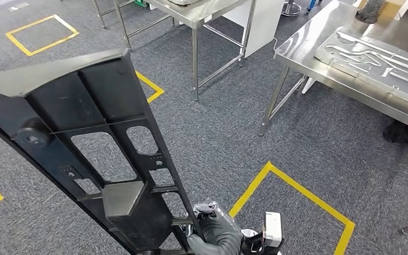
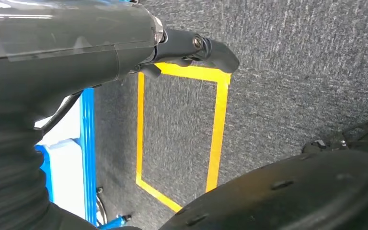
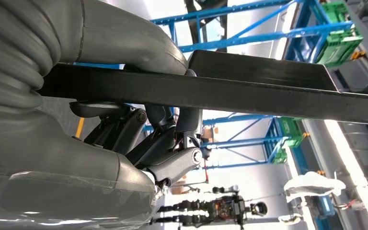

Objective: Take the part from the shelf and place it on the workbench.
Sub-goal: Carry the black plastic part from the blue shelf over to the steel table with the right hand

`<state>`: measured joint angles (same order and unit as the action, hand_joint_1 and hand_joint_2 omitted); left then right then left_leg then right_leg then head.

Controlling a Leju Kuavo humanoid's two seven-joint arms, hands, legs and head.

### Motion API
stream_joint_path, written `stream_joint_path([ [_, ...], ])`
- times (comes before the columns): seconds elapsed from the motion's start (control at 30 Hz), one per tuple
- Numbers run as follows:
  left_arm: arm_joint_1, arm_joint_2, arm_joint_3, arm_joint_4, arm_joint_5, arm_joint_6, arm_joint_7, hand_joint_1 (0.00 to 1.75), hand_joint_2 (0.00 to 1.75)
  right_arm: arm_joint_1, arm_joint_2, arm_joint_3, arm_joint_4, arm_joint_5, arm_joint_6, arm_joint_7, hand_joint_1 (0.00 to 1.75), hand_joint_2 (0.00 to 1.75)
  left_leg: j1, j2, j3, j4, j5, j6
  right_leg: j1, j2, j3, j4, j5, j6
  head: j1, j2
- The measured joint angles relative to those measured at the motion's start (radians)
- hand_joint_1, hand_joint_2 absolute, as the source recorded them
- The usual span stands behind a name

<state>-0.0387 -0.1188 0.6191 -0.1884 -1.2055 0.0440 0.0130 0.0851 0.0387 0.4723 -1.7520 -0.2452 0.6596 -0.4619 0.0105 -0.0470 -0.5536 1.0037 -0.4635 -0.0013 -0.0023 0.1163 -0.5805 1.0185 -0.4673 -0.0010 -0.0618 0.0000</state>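
right robot hand (image 1: 216, 229) grips black part (image 1: 85, 138) above floor

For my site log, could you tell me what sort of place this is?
Probably a factory or workshop floor: steel workbenches, yellow floor markings, blue racking. The right hand holds a black part.

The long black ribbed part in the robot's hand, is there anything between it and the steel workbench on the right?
Nothing visible. The long black ribbed plastic part, held by the right hand, is separated from the stainless steel workbench by open grey carpet with a yellow tape square.
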Motion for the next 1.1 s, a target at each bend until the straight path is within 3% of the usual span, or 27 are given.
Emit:
stream_joint_path([
  [0.03, 0.000, -0.001, 0.000, 0.000, -0.001, 0.000, -0.002, 0.00, 1.75, -0.001, 0.000, 0.000, -0.001, 0.002, -0.002, 0.000, 1.75, 1.75, 0.001, 0.011, 0.002, -0.004, 0.002, 0.007, 0.001, -0.022, -0.009, 0.019, -0.013, 0.005, 0.000, 0.000],
  [0.1, 0.002, -0.002, 0.000, 0.000, -0.003, -0.001, -0.003, 0.00, 1.75, -0.005, 0.000, 0.000, -0.004, 0.008, -0.006, -0.001, 1.75, 1.75, 0.000, 0.036, 0.003, -0.008, 0.002, 0.018, 0.000, -0.082, -0.055, 0.117, -0.069, 0.012, 0.000, 0.000],
  [0.17, 0.004, -0.002, 0.000, 0.000, -0.006, -0.003, -0.003, 0.00, 1.75, -0.009, -0.001, 0.000, -0.005, 0.011, -0.011, -0.001, 1.75, 1.75, -0.002, 0.061, 0.003, -0.008, -0.001, 0.022, -0.004, -0.105, -0.124, 0.250, -0.124, 0.019, 0.000, 0.000],
  [0.2, 0.004, -0.001, 0.000, 0.000, -0.008, -0.004, -0.003, 0.00, 1.75, -0.009, -0.001, 0.000, -0.005, 0.012, -0.013, 0.000, 1.75, 1.75, -0.003, 0.074, 0.004, -0.008, -0.002, 0.021, -0.006, -0.107, -0.143, 0.285, -0.128, 0.021, 0.000, 0.000],
  [0.23, 0.004, -0.001, 0.000, 0.000, -0.010, -0.005, -0.003, 0.00, 1.75, -0.010, -0.001, 0.000, -0.005, 0.012, -0.015, 0.001, 1.75, 1.75, -0.003, 0.087, 0.006, -0.008, -0.004, 0.021, -0.006, -0.110, -0.141, 0.279, -0.113, 0.022, 0.000, 0.000],
  [0.27, 0.005, -0.002, 0.000, 0.000, -0.011, -0.005, -0.004, 0.00, 1.75, -0.010, -0.002, -0.001, -0.005, 0.012, -0.015, 0.001, 1.75, 1.75, -0.003, 0.098, 0.009, -0.008, -0.007, 0.019, -0.007, -0.116, -0.118, 0.233, -0.082, 0.021, 0.000, 0.000],
  [0.33, 0.006, -0.002, 0.000, 0.000, -0.012, -0.005, -0.003, 0.00, 1.75, -0.014, -0.002, -0.002, -0.006, 0.011, -0.015, 0.003, 1.75, 1.75, -0.007, 0.117, 0.017, -0.007, -0.013, 0.013, -0.001, -0.152, -0.043, 0.087, -0.019, 0.013, 0.000, 0.000],
  [0.4, 0.008, -0.002, 0.000, 0.000, -0.012, -0.004, -0.002, 0.00, 1.75, -0.018, -0.002, -0.004, -0.009, 0.009, -0.017, 0.004, 1.75, 1.75, -0.013, 0.132, 0.022, -0.005, -0.019, 0.004, 0.007, -0.176, -0.004, 0.004, 0.001, 0.001, 0.000, 0.000],
  [0.47, 0.010, -0.002, 0.000, 0.000, -0.011, -0.003, -0.002, 0.00, 1.75, -0.017, -0.002, -0.009, -0.014, 0.006, -0.025, 0.006, 1.75, 1.75, -0.016, 0.149, 0.027, -0.007, -0.023, -0.005, 0.008, -0.162, -0.005, -0.005, 0.000, -0.008, 0.000, 0.000],
  [0.53, 0.011, -0.002, 0.000, -0.001, -0.011, -0.002, -0.003, 0.00, 1.75, -0.014, -0.002, -0.018, -0.018, 0.006, -0.035, 0.008, 1.75, 1.75, -0.016, 0.130, 0.025, 0.007, -0.037, -0.015, 0.001, -0.141, -0.002, -0.011, 0.004, -0.017, 0.000, 0.000],
  [0.6, 0.010, -0.003, 0.000, -0.001, -0.010, 0.002, 0.000, 0.00, 1.75, -0.010, -0.001, -0.025, -0.023, 0.005, -0.038, 0.010, 1.75, 1.75, -0.014, 0.077, -0.014, 0.095, -0.089, -0.023, -0.006, -0.122, 0.003, -0.016, 0.009, -0.026, 0.000, 0.000],
  [0.67, 0.007, -0.004, 0.000, -0.001, -0.008, 0.009, 0.004, 0.00, 1.75, -0.003, -0.001, -0.030, -0.027, 0.004, -0.036, 0.013, 1.75, 1.75, -0.012, 0.050, -0.082, 0.234, -0.150, -0.027, -0.005, -0.100, 0.003, -0.015, 0.009, -0.030, 0.000, 0.000],
  [0.7, 0.007, -0.004, 0.000, -0.001, -0.006, 0.013, 0.007, 0.00, 1.75, 0.002, -0.001, -0.032, -0.028, 0.005, -0.036, 0.017, 1.75, 1.75, -0.010, 0.048, -0.106, 0.279, -0.158, -0.028, -0.004, -0.087, 0.004, -0.015, 0.009, -0.031, 0.000, 0.000],
  [0.73, 0.006, -0.005, 0.000, -0.001, -0.004, 0.017, 0.010, 0.00, 1.75, 0.006, -0.001, -0.034, -0.028, 0.006, -0.035, 0.020, 1.75, 1.75, -0.008, 0.048, -0.114, 0.287, -0.147, -0.029, -0.004, -0.073, 0.006, -0.014, 0.008, -0.030, 0.000, 0.000],
  [0.77, 0.006, -0.005, 0.000, -0.001, -0.002, 0.021, 0.013, 0.00, 1.75, 0.010, -0.001, -0.036, -0.028, 0.007, -0.035, 0.023, 1.75, 1.75, -0.005, 0.045, -0.103, 0.253, -0.115, -0.030, -0.004, -0.058, 0.007, -0.012, 0.007, -0.029, 0.000, 0.000],
  [0.8, 0.007, -0.005, 0.001, -0.001, 0.001, 0.024, 0.017, 0.00, 1.75, 0.012, -0.001, -0.038, -0.028, 0.007, -0.034, 0.025, 1.75, 1.75, -0.001, 0.036, -0.076, 0.186, -0.072, -0.031, -0.005, -0.043, 0.009, -0.009, 0.005, -0.026, 0.000, 0.000],
  [0.87, 0.008, -0.005, 0.002, -0.001, 0.005, 0.029, 0.023, 0.00, 1.75, 0.014, -0.001, -0.039, -0.028, 0.008, -0.033, 0.027, 1.75, 1.75, 0.007, -0.007, -0.021, 0.057, -0.018, -0.029, -0.005, -0.016, 0.007, -0.001, 0.001, -0.017, 0.000, 0.000],
  [0.93, 0.007, -0.006, 0.004, -0.001, 0.011, 0.034, 0.023, 0.00, 1.75, 0.015, -0.001, -0.040, -0.028, 0.007, -0.031, 0.026, 1.75, 1.75, 0.007, -0.030, -0.004, 0.016, -0.013, -0.020, -0.006, 0.002, -0.001, 0.002, 0.001, -0.004, 0.000, 0.000],
  [1.0, 0.007, -0.007, 0.005, -0.001, 0.015, 0.039, 0.019, 0.00, 1.75, 0.016, -0.002, -0.040, -0.027, 0.006, -0.029, 0.025, 1.75, 1.75, 0.005, -0.011, -0.004, 0.011, -0.009, -0.005, -0.009, 0.012, -0.006, 0.002, 0.002, 0.009, 0.000, 0.000],
  [1.03, 0.008, -0.008, 0.005, -0.001, 0.015, 0.043, 0.015, 0.00, 1.75, 0.015, -0.002, -0.040, -0.027, 0.004, -0.028, 0.024, 1.75, 1.75, 0.005, 0.000, -0.002, 0.007, -0.006, 0.003, -0.009, -0.002, -0.010, 0.010, -0.004, 0.015, 0.000, 0.000],
  [1.1, 0.013, -0.010, 0.006, -0.001, 0.015, 0.046, 0.005, 0.00, 1.75, 0.009, -0.003, -0.040, -0.027, 0.002, -0.026, 0.022, 1.75, 1.75, 0.006, 0.027, 0.000, 0.000, -0.003, 0.015, -0.007, -0.059, -0.045, 0.081, -0.046, 0.024, 0.000, 0.000],
])
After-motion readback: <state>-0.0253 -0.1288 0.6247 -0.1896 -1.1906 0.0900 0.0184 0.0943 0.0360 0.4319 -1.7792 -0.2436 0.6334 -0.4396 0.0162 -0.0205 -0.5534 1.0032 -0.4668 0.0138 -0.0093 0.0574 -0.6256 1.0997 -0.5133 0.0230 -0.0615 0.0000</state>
